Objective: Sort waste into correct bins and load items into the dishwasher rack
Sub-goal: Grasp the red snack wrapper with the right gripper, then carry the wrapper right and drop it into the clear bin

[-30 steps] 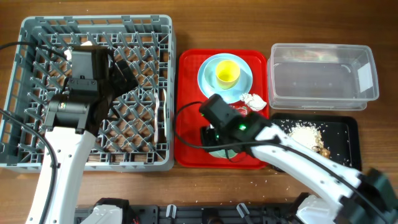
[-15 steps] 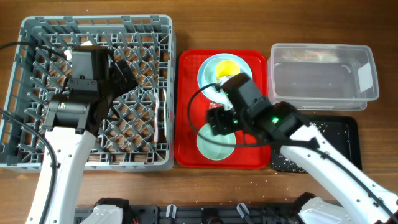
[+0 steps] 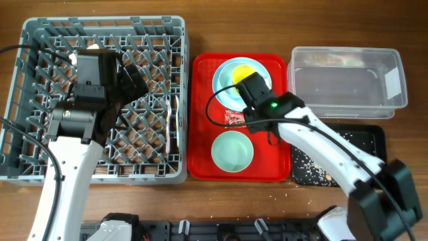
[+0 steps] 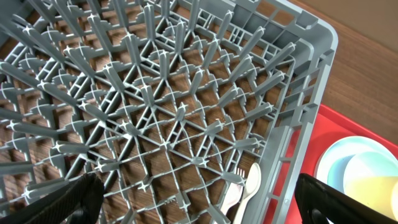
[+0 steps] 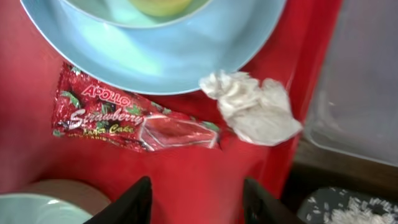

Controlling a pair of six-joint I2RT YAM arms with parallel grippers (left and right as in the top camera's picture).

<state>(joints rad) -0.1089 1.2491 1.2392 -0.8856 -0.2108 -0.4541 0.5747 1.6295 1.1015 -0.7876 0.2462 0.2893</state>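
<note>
My right gripper point(image 5: 199, 200) stands open and empty just above the red tray point(image 3: 200, 134), its fingertips point(image 5: 139, 198) pointing at bare red surface. In front of it lie the red-and-silver wrapper point(image 5: 134, 121) and the crumpled white napkin point(image 5: 252, 107), beside the light blue plate point(image 3: 224, 90) carrying the yellow cup point(image 3: 239, 71). A pale green bowl point(image 3: 232, 151) sits upright on the tray. Over the grey dishwasher rack point(image 3: 40, 100) my left gripper point(image 4: 199, 205) hangs wide open and empty. A white fork and spoon point(image 4: 245, 186) lie in the rack.
The clear plastic tub point(image 3: 348, 80) stands at the back right. In front of it, the shallow black tray point(image 3: 374, 144) holds scattered rice scraps point(image 3: 311, 164). My right arm crosses over this tray and hides part of it.
My right gripper opened and left the green bowl on the red tray, then moved back toward the plate, over the wrapper and napkin. The left arm stayed still.
</note>
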